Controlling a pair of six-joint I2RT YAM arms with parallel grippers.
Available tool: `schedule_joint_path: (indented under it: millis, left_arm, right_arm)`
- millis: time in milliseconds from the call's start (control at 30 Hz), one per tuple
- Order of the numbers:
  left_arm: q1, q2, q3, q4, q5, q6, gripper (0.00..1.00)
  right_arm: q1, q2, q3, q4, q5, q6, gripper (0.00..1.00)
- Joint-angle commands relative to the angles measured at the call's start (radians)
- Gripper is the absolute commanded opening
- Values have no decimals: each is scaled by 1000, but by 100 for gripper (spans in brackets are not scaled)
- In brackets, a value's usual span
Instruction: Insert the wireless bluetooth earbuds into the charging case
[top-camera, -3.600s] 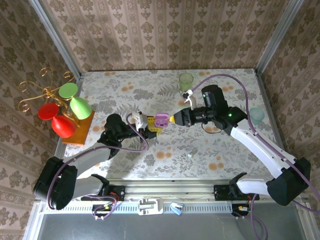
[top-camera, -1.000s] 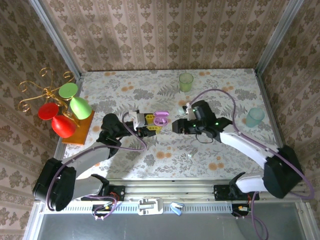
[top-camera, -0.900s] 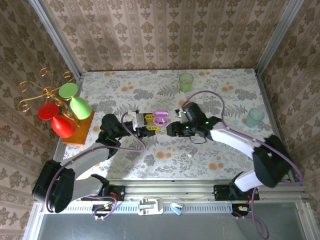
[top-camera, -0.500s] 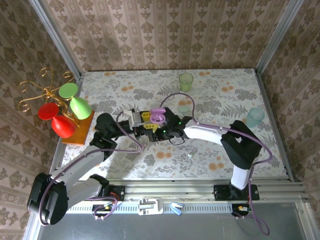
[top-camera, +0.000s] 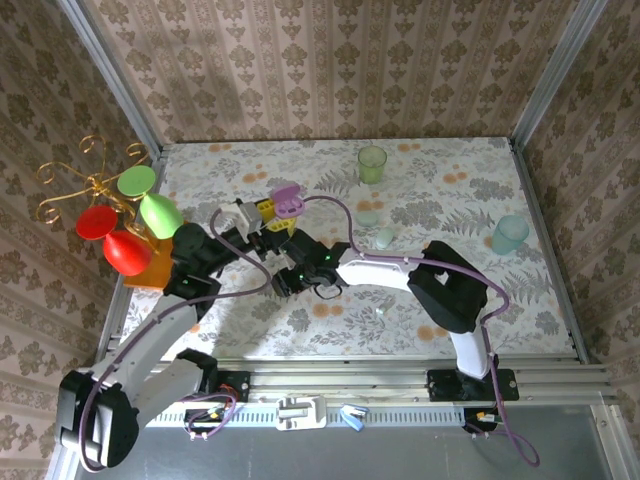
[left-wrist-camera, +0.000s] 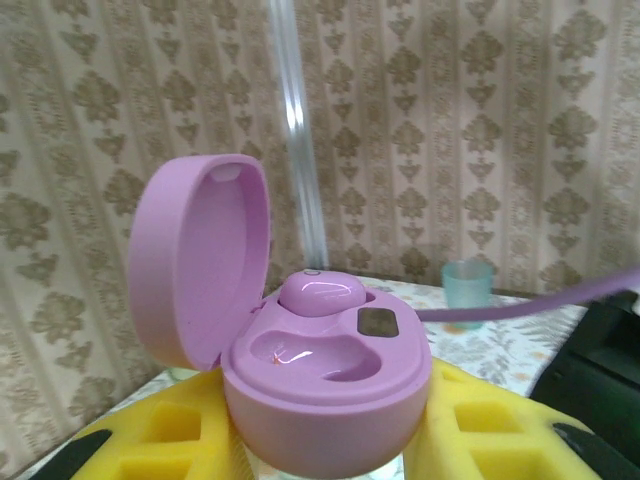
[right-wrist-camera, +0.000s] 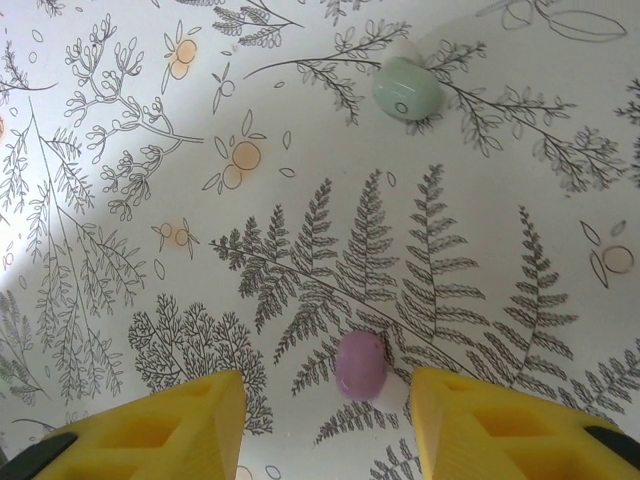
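At 9 o'clock of the top view a gold stand (top-camera: 70, 185) carries red and green glasses; its far curls are thin and hard to follow.

Toward 11 o'clock of the table the left claw (top-camera: 270, 212) is lifted. Its yellow fingers (left-wrist-camera: 160, 440) are pressed against both sides of the purple charging case (left-wrist-camera: 325, 385) and pinch it. The lid (left-wrist-camera: 200, 255) stands open at 9 o'clock. One pink earbud (left-wrist-camera: 318, 293) sits in the far hollow, and the near hollow (left-wrist-camera: 320, 358) is bare. A small dark window (left-wrist-camera: 375, 322) lies on the case face at 3 o'clock; what it shows is too small to read. The bottom of the case is cut off by the edge of the view.

Just right of it and lower, the right claw (top-camera: 283, 282) points down at the flowered tablecloth (right-wrist-camera: 150, 250). Its yellow fingers (right-wrist-camera: 150, 430) are spread. The purple earbud (right-wrist-camera: 360, 362) lies on the cloth between them at 6 o'clock, touching neither. A whitish shape (right-wrist-camera: 388, 392) touches this earbud at 4 o'clock; I cannot tell what it is. A mint earbud (right-wrist-camera: 407, 88) lies at 1 o'clock and has a tiny ring mark, not readable.

A green cup (top-camera: 372, 162) stands at 12 o'clock of the table and a teal cup (top-camera: 510, 233) at 3 o'clock.
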Motion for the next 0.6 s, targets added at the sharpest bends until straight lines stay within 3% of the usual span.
schedule_joint_path:
  millis: [0,567]
  left_arm:
    - [6,-46,42,-36,-106,-2,25]
    - [11,-84,46,-97,-124,26,25]
  right_arm:
    - [14,39,52,-38,65,-58,45]
    - [65,170,197,-240,222,-102,33]
